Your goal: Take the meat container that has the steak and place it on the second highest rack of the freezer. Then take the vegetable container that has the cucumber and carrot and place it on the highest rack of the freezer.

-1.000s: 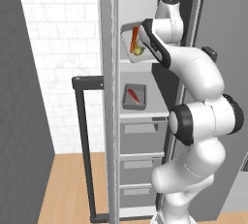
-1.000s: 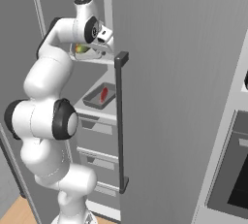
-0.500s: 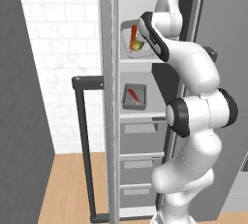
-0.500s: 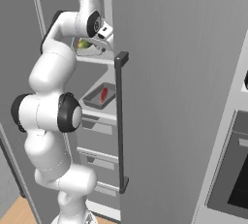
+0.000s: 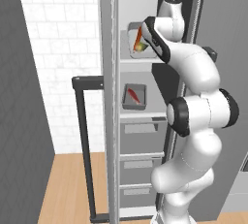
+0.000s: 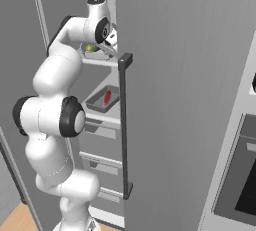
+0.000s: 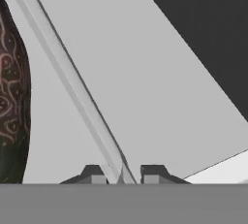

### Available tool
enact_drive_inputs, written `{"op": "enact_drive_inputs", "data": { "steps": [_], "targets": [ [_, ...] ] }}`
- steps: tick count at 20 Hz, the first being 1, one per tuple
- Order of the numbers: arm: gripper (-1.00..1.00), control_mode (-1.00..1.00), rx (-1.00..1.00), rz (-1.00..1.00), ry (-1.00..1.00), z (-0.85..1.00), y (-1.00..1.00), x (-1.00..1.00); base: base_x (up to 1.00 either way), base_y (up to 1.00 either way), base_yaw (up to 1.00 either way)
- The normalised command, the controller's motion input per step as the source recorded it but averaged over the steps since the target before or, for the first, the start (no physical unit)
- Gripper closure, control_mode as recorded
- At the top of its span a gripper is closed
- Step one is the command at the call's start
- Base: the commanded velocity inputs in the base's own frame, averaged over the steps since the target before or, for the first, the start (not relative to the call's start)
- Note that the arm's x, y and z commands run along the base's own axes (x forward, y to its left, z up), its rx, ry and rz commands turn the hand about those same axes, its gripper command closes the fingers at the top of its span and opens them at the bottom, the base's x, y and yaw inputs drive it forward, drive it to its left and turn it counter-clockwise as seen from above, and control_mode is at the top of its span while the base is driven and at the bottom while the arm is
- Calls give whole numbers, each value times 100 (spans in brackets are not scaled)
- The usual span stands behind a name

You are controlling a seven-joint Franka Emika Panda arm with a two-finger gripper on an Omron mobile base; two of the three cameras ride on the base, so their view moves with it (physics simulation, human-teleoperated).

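From the left base, we see the vegetable container [image 5: 138, 41] tilted over the highest rack [image 5: 140, 61], steak [image 5: 133, 95] racked below

From the right base, it nears the rack's front edge

By hand view, our gripper [image 7: 123, 175] clamps its rim [image 7: 72, 80]

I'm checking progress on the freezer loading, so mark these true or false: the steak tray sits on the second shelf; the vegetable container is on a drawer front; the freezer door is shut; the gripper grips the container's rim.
1. The steak in its tray sits on the second shelf: true.
2. The vegetable container is on a drawer front: false, it is up at the highest rack, tilted.
3. The freezer door is shut: false, it stands open.
4. The gripper grips the container's rim: true.
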Motion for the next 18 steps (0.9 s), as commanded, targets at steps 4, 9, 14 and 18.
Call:
{"op": "enact_drive_inputs", "data": {
  "steps": [4, 9, 14, 18],
  "targets": [
    [-100, -100, 0, -1, 0, 0, 0, 0, 0, 0, 0],
    [-100, -100, 0, -1, 0, 0, 0, 2, 0, 0, 0],
    [-100, -100, 0, -3, 0, 0, 0, 10, 0, 0, 0],
    [-100, -100, 0, 0, -3, 19, 0, 8, 0, 0, 0]
  ]
}}
